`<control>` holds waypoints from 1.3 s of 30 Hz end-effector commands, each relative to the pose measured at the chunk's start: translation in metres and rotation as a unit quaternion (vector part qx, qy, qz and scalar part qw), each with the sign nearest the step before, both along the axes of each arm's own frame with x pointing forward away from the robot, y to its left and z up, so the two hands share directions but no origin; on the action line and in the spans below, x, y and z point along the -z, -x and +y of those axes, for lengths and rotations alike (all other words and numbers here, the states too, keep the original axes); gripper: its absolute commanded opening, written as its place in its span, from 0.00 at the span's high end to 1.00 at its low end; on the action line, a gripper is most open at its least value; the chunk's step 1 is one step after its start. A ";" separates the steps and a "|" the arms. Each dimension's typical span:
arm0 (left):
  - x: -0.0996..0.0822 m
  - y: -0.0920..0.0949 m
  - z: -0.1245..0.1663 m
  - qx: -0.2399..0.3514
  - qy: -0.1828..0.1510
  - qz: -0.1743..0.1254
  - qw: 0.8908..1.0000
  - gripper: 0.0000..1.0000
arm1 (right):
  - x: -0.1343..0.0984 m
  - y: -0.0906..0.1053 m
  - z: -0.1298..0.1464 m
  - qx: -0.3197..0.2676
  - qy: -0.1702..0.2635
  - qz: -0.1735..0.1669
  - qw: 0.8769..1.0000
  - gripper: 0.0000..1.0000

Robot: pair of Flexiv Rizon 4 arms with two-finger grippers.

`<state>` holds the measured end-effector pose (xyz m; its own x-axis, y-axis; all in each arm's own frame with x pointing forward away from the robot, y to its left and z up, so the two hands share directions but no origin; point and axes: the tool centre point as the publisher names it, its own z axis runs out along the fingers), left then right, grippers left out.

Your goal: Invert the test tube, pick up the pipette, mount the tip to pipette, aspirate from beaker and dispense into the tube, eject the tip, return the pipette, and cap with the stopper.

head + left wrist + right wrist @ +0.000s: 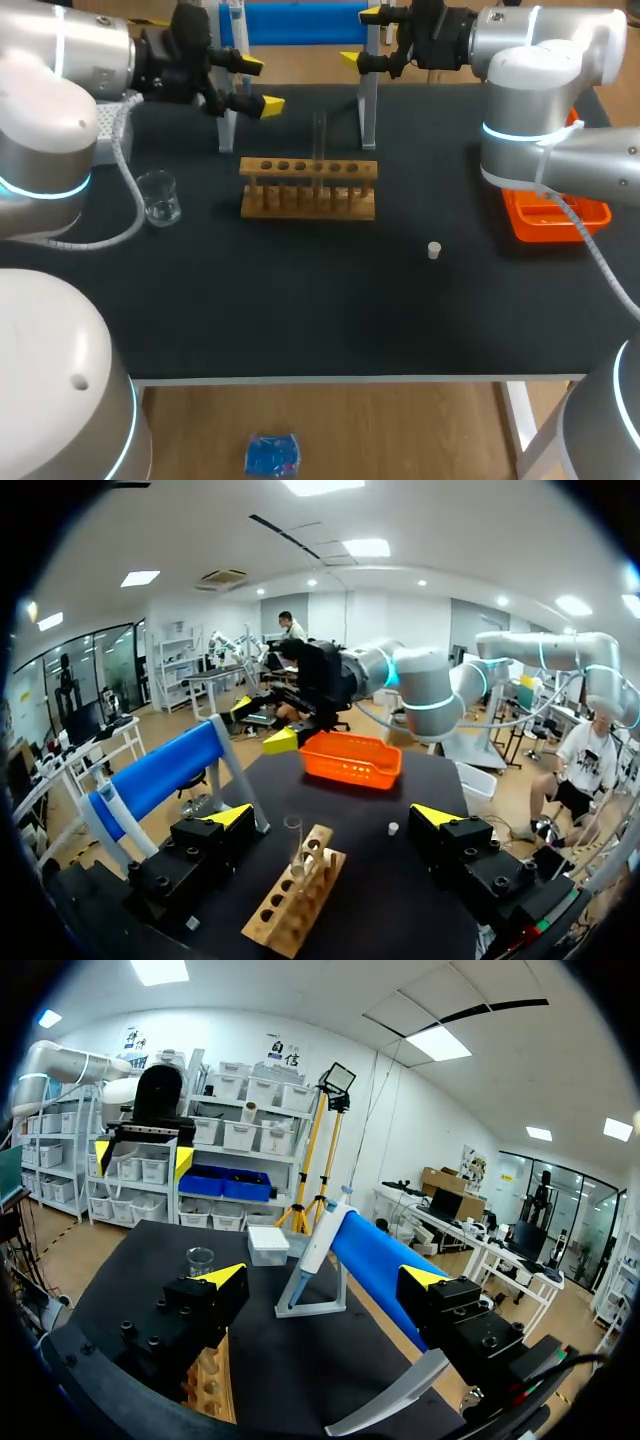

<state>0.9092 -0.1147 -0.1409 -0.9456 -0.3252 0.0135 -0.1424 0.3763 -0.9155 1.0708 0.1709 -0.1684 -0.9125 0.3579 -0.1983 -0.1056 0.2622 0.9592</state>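
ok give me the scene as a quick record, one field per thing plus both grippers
left gripper: open, empty, above the table's far left
right gripper: open, empty, above the table's far edge
test tube: standing in the wooden rack
beaker: on the table, left of the rack
stopper: on the table, right of the rack, apart from it
pipette: resting on its stand
orange tray: at the table's right edge

Mid-table: rack (pixel 308 192) holding test tube (pixel 320 140); beaker (pixel 160 198) left, stopper (pixel 434 250) right-front, tray (pixel 558 231) far right.
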 end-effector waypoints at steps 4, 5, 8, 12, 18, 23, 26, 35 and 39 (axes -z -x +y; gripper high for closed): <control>0.036 -0.004 -0.020 -0.030 0.030 -0.020 0.999 0.00 | 0.000 0.000 -0.001 0.000 0.000 0.000 1.000 0.00; 0.041 -0.004 -0.020 -0.036 0.029 -0.024 0.999 0.00 | 0.000 0.000 -0.001 0.000 0.000 0.000 1.000 0.00; 0.050 -0.006 -0.018 -0.053 0.033 -0.041 0.997 0.00 | 0.000 0.000 -0.001 0.000 0.000 0.000 1.000 0.00; 0.060 -0.013 -0.013 -0.072 0.043 -0.055 0.995 0.00 | 0.000 0.000 -0.001 0.000 0.000 0.000 1.000 0.00; 0.068 -0.020 -0.013 -0.062 0.044 -0.053 0.996 0.00 | 0.000 0.000 -0.001 0.000 0.000 0.000 1.000 0.00; 0.069 -0.022 -0.010 -0.050 0.032 -0.046 0.997 0.00 | 0.000 0.000 -0.001 0.000 0.000 0.000 1.000 0.00; 0.070 -0.024 -0.006 -0.048 0.024 -0.043 0.998 0.00 | 0.000 0.000 -0.001 0.000 0.000 0.000 1.000 0.00; 0.070 -0.027 -0.006 -0.040 0.019 -0.038 0.998 0.00 | 0.000 0.000 -0.001 0.000 0.000 0.000 1.000 0.00; 0.070 -0.027 -0.006 -0.040 0.019 -0.038 0.998 0.00 | 0.000 0.000 -0.001 0.000 0.000 0.000 1.000 0.00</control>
<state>0.9345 -0.1207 -0.2108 -0.9131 -0.4051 -0.0457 -0.0996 0.3303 -0.9386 1.0708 0.1707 -0.1684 -0.9124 0.3581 -0.1982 -0.1055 0.2623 0.9592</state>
